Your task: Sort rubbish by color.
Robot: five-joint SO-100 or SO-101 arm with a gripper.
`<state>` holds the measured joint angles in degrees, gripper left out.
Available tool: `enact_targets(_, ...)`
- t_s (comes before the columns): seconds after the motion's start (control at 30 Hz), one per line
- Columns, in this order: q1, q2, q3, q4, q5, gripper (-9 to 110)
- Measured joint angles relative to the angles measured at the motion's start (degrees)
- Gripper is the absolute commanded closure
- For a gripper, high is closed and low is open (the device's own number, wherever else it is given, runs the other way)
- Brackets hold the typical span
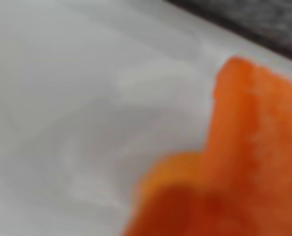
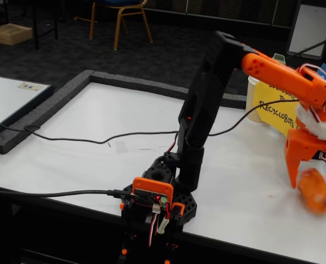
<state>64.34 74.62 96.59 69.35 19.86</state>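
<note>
Orange paper lump (image 2: 316, 191) sits at the far right of the tabletop (image 2: 97, 126) in the fixed view, motion-blurred, just below the gripper (image 2: 314, 179). Fingers (image 2: 298, 159) are spread wide, one on either side of the lump's top; whether they touch it cannot be told from the blur. Nothing is clamped. Arm (image 2: 206, 104) reaches from its base (image 2: 157, 201) at the near tabletop edge out to the right, black upper links, orange forearm. Yellow sign (image 2: 272, 107) stands behind the forearm, partly covered, with a beige cup (image 2: 253, 88) at its left edge. Black cable (image 2: 86, 137) runs across the white tabletop toward the base. Wrist view is badly out of focus: an orange shape (image 1: 239, 162) fills the lower right over white tabletop (image 1: 77, 108), dark floor strip (image 1: 254, 19) top right. Can't tell there whether the orange is finger or lump.
</note>
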Motion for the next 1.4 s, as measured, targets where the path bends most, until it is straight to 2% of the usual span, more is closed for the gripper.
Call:
enact_targets(0.17, -0.3, -2.4, -2.9, -1.4, 0.0, 86)
enact_targets(0.27, -0.3, -2.5, -4.0, -1.4, 0.0, 80)
enact_targets(0.6, 0.4, -2.6, -9.0, 1.4, 0.0, 74)
enact_targets(1.4, 11.3, 3.1, -9.6, 7.6, 0.0, 78)
